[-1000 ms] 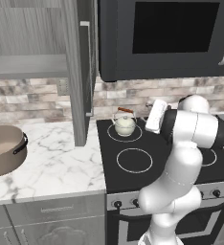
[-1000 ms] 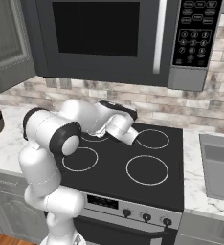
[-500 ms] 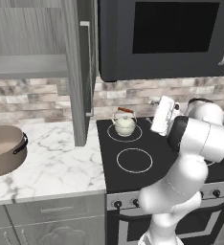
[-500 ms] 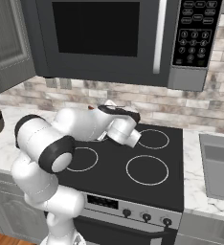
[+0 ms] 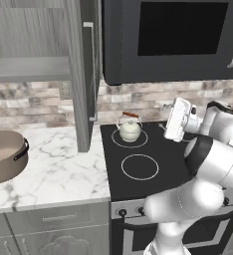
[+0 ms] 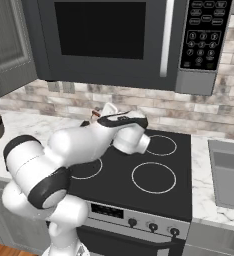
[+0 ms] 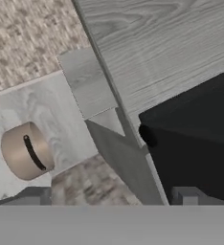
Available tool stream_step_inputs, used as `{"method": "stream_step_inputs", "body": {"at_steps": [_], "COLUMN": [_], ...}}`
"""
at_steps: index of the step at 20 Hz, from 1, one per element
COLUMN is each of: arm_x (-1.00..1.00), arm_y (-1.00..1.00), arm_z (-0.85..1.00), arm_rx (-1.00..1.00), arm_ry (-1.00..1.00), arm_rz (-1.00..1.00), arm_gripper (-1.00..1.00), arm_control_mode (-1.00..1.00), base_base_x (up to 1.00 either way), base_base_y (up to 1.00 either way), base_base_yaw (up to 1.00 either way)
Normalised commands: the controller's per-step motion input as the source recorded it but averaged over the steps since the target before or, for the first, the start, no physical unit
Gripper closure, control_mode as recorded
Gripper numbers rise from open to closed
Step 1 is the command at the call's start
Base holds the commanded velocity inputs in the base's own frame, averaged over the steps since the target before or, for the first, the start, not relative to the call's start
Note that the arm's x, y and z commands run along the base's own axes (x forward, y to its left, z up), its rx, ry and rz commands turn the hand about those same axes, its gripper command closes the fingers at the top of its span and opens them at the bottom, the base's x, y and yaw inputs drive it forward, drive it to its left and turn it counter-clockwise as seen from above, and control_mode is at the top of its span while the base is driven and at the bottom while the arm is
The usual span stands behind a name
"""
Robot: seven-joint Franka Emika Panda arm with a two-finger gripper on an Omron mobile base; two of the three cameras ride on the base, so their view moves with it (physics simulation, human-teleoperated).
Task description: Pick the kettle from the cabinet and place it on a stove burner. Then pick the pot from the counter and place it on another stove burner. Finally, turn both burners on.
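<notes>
Cream-white kettle [image 5: 130,129] upright on back-left stove burner [image 5: 129,139]; gripper [image 7: 109,196] fingers apart, empty, raised beside; taupe pot [image 5: 4,155] on marble counter [image 5: 58,169].

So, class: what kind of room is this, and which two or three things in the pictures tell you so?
Most likely a home kitchen, computer-rendered. A black glass cooktop with ringed burners carries a small kettle, a microwave hangs above it, and a big pot sits on the marble counter.
</notes>
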Motion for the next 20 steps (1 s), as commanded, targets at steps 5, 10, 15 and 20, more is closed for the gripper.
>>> {"method": "stream_step_inputs", "body": {"at_steps": [5, 10, 15, 20], "arm_x": [-0.62, -0.64, -0.66, -0.68], "arm_y": [0.02, 0.06, 0.14, 0.19], "arm_z": [0.23, 0.26, 0.27, 0.3], "arm_rx": [-0.12, -0.13, -0.14, -0.14], "arm_ry": [-0.22, -0.23, -0.23, -0.23], "arm_rz": [0.04, 0.02, 0.01, 0.0], "arm_gripper": [-1.0, -1.0, -1.0, -1.0], "arm_control_mode": [-1.0, -1.0, -1.0, -1.0], "base_base_x": [0.0, 0.0, 0.0, 0.0], "base_base_y": [0.0, 0.0, 0.0, 0.0], "base_base_yaw": [0.0, 0.0, 0.0, 0.0]}}
